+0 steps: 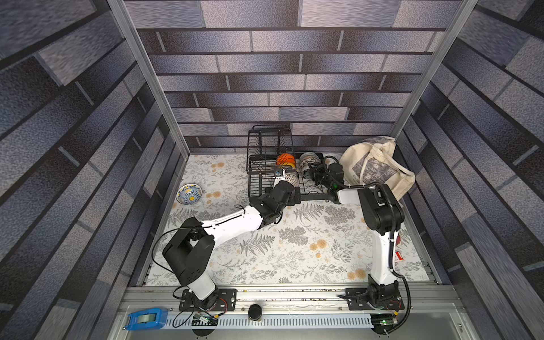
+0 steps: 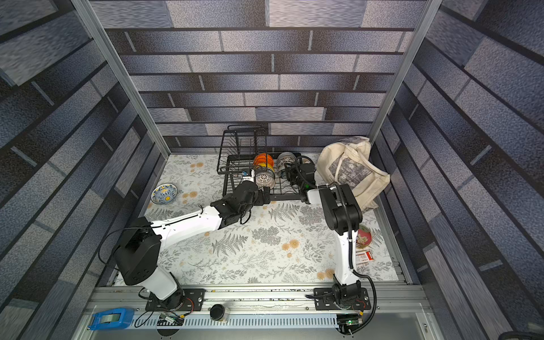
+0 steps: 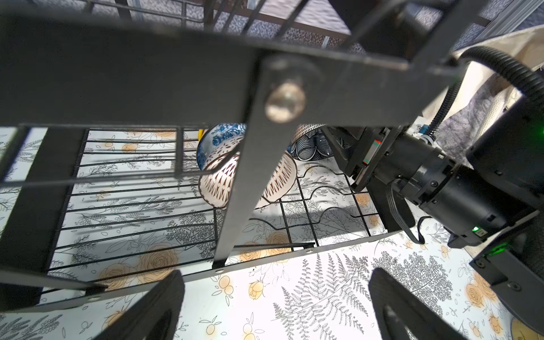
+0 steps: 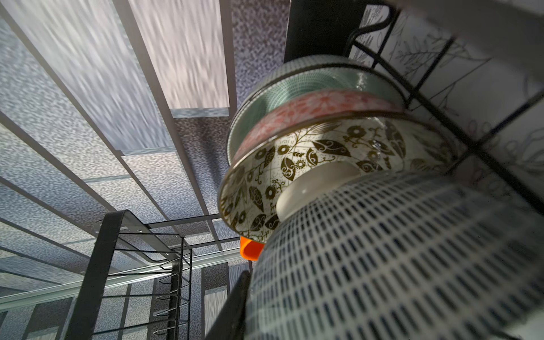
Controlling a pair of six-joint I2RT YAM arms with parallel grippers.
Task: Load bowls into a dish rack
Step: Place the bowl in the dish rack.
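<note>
Beside dish rack (image 1: 269, 144), past right arm (image 1: 379, 209): tote bag (image 1: 379, 164).

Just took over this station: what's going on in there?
Both arms reach to the dish rack, which holds several bowls on edge, among them an orange bowl and a white lattice bowl. The left hand is open and empty by the rack's near edge. The right hand is close against a row of bowls inside the rack; its grip is hidden. A blue-yellow bowl lies on the table.
</note>
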